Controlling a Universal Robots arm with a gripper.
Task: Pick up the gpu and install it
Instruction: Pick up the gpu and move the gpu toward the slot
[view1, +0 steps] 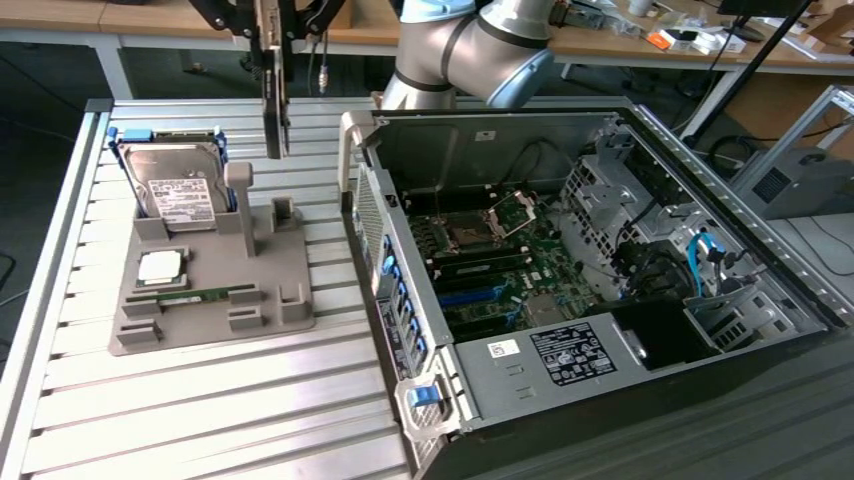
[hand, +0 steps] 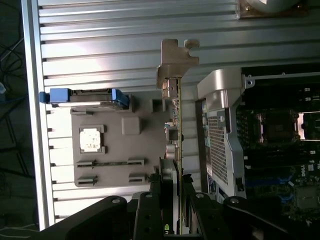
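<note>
While the tool is part-closed on the gpu, gripping its upper edge so it hangs upright over the table between the grey parts holder and the open pc case, the gpu looks light, stiff and fragile, best held by bare board edges.

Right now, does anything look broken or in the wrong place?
Nothing looks broken or spilled. The only odd sight is the gpu hanging edge-on in the gripper, in the air, not yet inside the open computer case.
</note>
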